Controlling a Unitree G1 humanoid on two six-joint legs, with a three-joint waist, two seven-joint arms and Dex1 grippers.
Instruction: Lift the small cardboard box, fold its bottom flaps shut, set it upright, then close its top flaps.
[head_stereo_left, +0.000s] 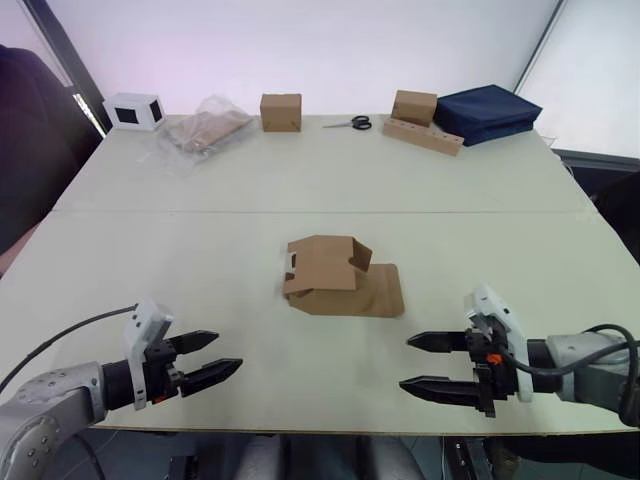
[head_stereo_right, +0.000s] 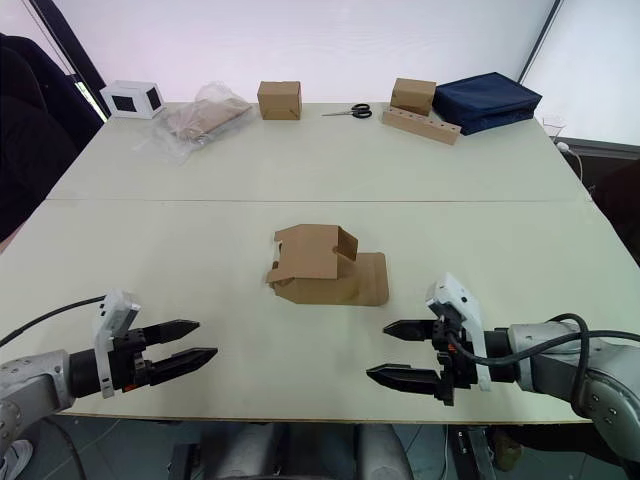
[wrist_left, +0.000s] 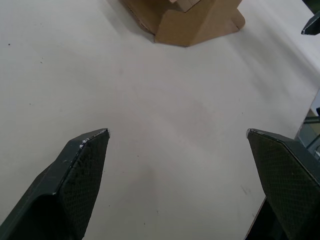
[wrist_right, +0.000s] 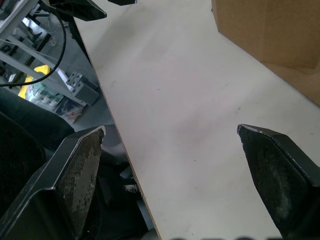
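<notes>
- Nearest, the left end effector (head_stereo_left: 205, 365) and the right end effector (head_stereo_left: 432, 364) hovered over the near edge of the table (head_stereo_left: 200, 240), each with its fingers spread apart and holding nothing.
- Between and beyond them, at the table's middle, the small cardboard box (head_stereo_left: 328, 268) lay tipped on its side, flaps loose, one long flap flat on the table toward the right.
- It looked light, thin-walled and easily crushed; opposite side panels seemed the surest hold, not the floppy flaps.
- Far off lay another brown box (head_stereo_left: 281, 112) and scissors (head_stereo_left: 352, 123).
</notes>
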